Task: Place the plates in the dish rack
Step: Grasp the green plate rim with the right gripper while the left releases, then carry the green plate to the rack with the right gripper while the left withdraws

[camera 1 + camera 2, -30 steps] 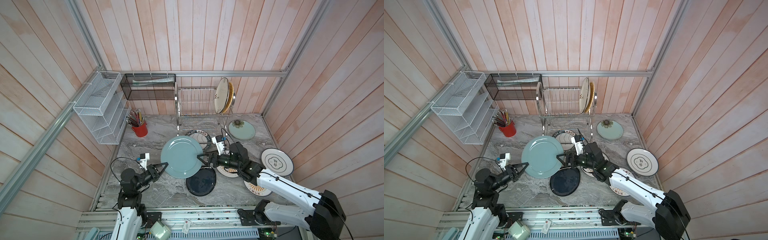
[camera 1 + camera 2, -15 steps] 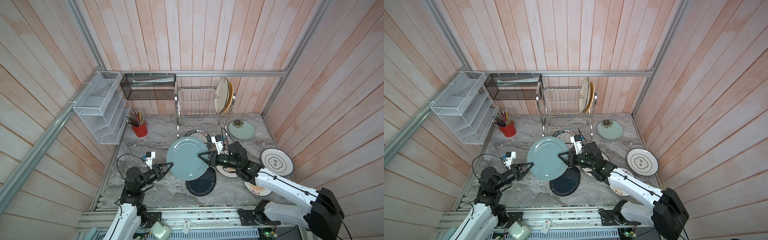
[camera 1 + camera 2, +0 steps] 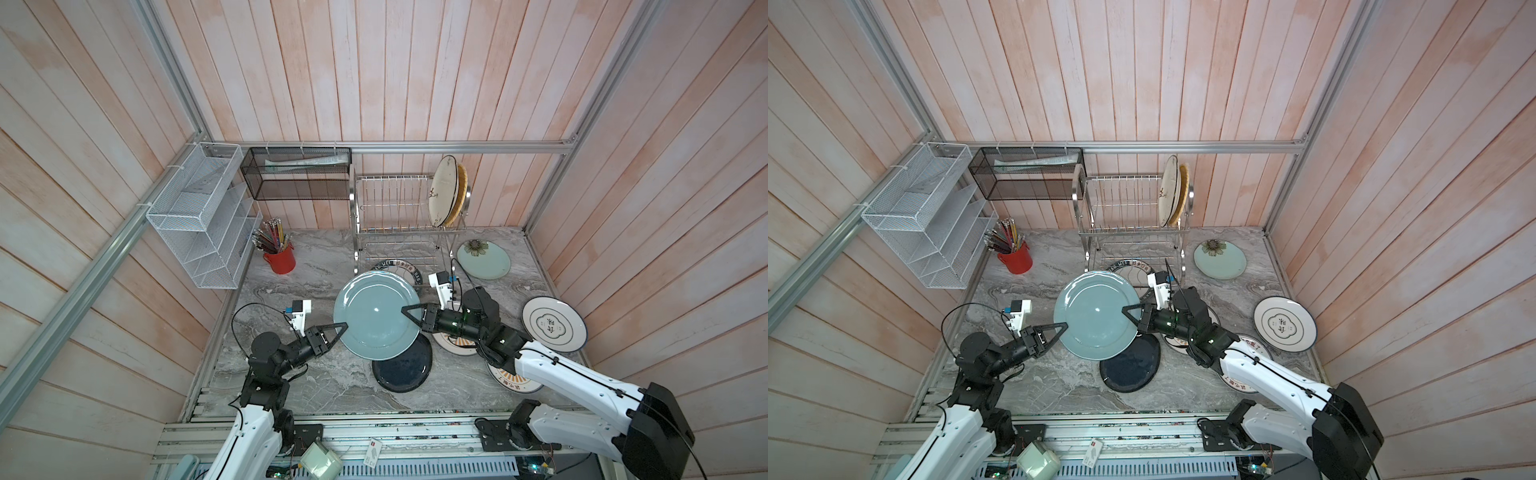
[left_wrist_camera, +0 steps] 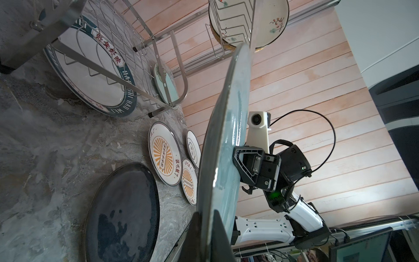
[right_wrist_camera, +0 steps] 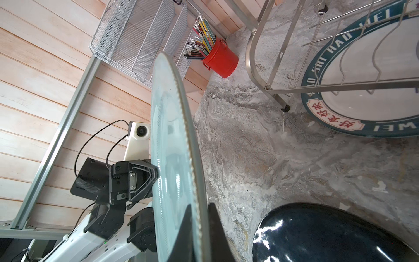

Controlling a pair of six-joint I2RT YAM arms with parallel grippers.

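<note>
A grey-teal plate (image 3: 376,318) (image 3: 1096,316) hangs above the table, held at opposite rims. My left gripper (image 3: 341,328) (image 3: 1062,326) is shut on its left rim, and my right gripper (image 3: 405,311) (image 3: 1126,311) is shut on its right rim. The left wrist view shows my left gripper (image 4: 207,219) pinching the plate (image 4: 226,136) edge-on. The right wrist view shows the same for my right gripper (image 5: 200,215) on the plate (image 5: 172,147). The dish rack (image 3: 395,203) stands at the back wall. A cream floral plate (image 3: 444,189) and a yellow plate (image 3: 461,195) stand upright at the right end of its upper tier.
Flat on the table lie a black plate (image 3: 401,368), a mint flower plate (image 3: 484,259), a blue-ring plate (image 3: 553,324), two orange-sunburst plates (image 3: 457,345) and a green-lettered plate (image 3: 392,266) under the rack. A red pencil cup (image 3: 279,257), a white mesh organiser (image 3: 199,224) and a black basket (image 3: 297,174) line the back left.
My right gripper has shut on the plate's right rim. The left arm has carried the plate a little to the right.
</note>
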